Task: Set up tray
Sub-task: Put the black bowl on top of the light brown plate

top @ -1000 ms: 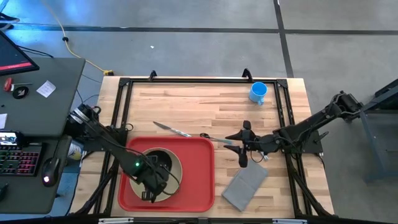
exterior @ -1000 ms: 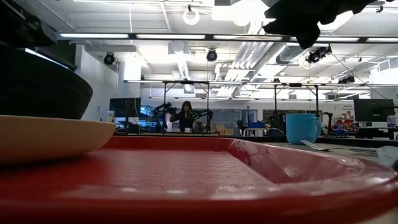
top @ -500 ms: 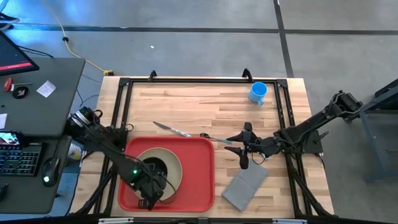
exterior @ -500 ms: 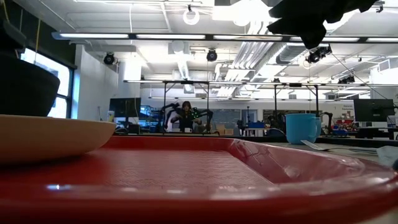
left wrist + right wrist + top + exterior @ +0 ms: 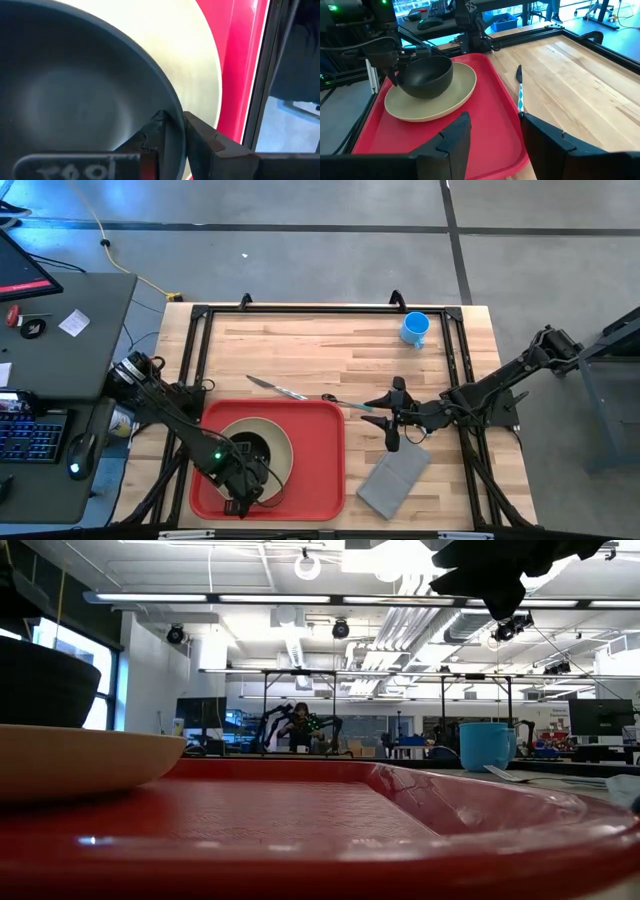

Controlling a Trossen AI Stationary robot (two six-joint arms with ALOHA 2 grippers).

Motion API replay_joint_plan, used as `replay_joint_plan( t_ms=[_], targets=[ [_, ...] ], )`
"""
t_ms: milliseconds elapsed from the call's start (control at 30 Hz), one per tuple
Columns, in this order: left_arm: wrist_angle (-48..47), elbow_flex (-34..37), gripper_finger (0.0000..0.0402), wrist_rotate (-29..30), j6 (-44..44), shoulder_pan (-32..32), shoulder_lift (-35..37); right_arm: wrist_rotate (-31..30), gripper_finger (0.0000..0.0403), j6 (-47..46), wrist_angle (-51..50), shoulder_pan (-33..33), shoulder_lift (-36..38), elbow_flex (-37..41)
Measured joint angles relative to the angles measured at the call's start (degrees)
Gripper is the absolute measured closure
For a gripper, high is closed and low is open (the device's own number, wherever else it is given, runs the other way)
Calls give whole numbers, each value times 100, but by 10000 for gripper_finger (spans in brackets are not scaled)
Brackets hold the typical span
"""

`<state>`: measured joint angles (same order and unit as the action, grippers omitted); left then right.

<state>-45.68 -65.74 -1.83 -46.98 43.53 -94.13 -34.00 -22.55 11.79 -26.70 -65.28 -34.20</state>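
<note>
High view shows the tray (image 5: 320, 450) lying flat at the near left of the counter (image 5: 340, 350), with a cream plate (image 5: 282, 446) on its left half and a dark bowl (image 5: 250, 452) on the plate. By the look of it the tray is stiff, light plastic with a slick surface, so the plate could slide if it were tilted; the low raised rim at a long edge seems the best place to take hold.

Left tool (image 5: 172, 132) is over the tray's near left part, its fingers pinched on the bowl's rim, one inside and one outside. The bowl sits low over the plate; whether it rests fully on it I cannot tell.

Right tool (image 5: 492, 132) hovers just off the tray's right edge with its fingers spread apart and nothing in them. A knife (image 5: 277, 388) and a spoon (image 5: 345, 402) lie just beyond the tray's far edge, a grey napkin (image 5: 394, 479) to its right, and a blue mug (image 5: 415, 328) at the far side.
</note>
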Motion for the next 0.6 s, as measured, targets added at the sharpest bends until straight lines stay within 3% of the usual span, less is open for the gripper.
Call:
replay_joint_plan(
  t_ms=[467,600],
  targets=[
    [167,0,299,-60,17,0,3,200,238,158,372,19,-500,0],
    [163,0,277,-69,17,0,4,454,238,263,616,45,-533,0]
  ],
)
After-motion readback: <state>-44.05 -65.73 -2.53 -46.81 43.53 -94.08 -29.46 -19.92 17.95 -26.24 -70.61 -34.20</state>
